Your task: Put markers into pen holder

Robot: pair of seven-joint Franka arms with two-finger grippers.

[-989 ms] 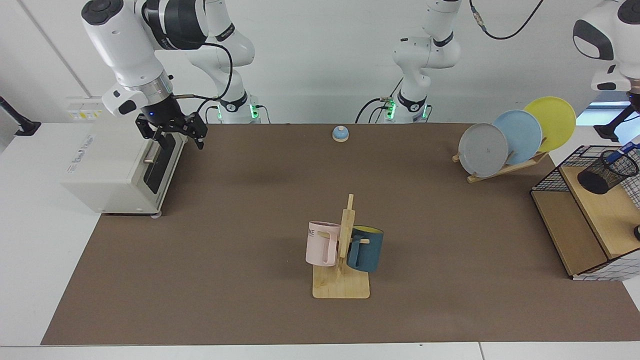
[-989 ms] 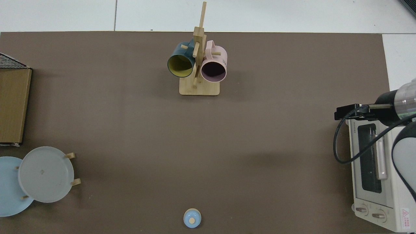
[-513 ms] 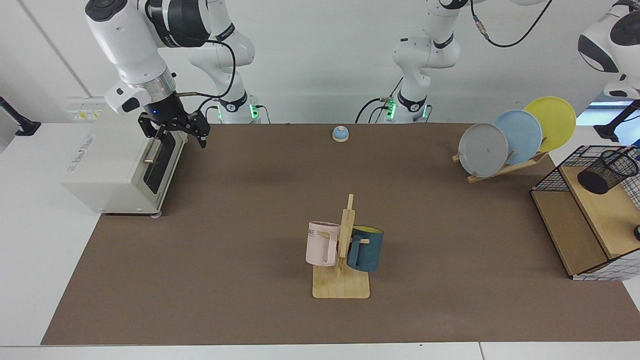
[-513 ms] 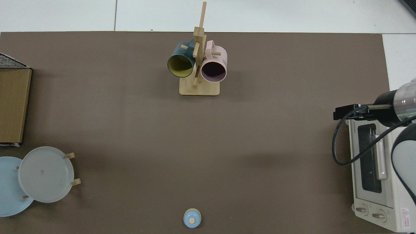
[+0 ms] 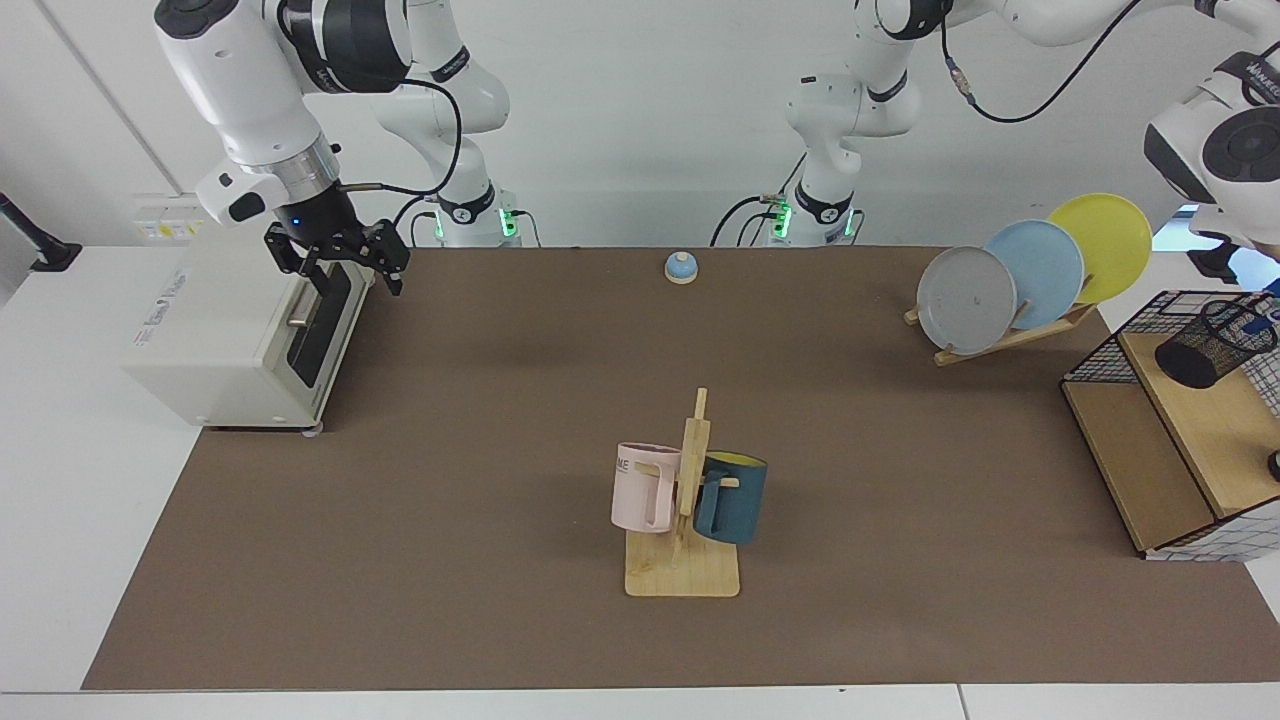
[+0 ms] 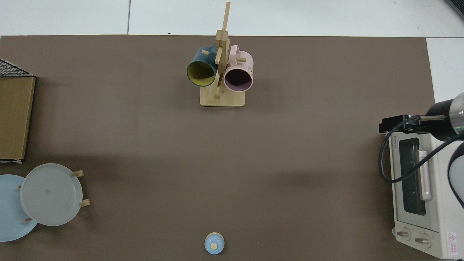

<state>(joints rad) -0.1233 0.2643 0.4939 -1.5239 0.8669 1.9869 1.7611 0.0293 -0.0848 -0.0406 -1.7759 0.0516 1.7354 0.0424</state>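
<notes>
The right gripper [image 5: 345, 272] hangs pointing down just in front of the upper front edge of the toaster oven [image 5: 230, 330], at the facing view's left; from above it [image 6: 395, 124] shows edge-on beside the oven's corner, and the facing view shows it spread open; it carries nothing that can be seen. The left arm [image 5: 1225, 150] reaches over the table's far right end, and the left gripper lies beyond the picture's edge.

The brown mat [image 5: 500, 450] covers most of the table. The toaster oven stands on its left end, partly off the mat, with its door shut. At the right end sits a black wire basket [image 5: 1098, 352] with wooden shelves. Behind it a wooden rack holds three plates on edge: grey [image 5: 966, 300], light blue [image 5: 1040, 268] and yellow [image 5: 1105, 240], each overlapping the next. Near the mat's front middle stands a wooden mug tree [image 5: 690, 470] with a pink mug [image 5: 640, 490] and a dark blue mug [image 5: 735, 500] hung on either side.

The pen holder [image 5: 1210, 345] rests on the basket's upper shelf, leaning in this view; just above its rim, at the very edge of the picture, a blue sliver may be the marker [image 5: 1273, 291], though too little shows to be sure. A small blue bell [image 5: 681, 266] sits at the mat's back edge, between the two arm bases.
</notes>
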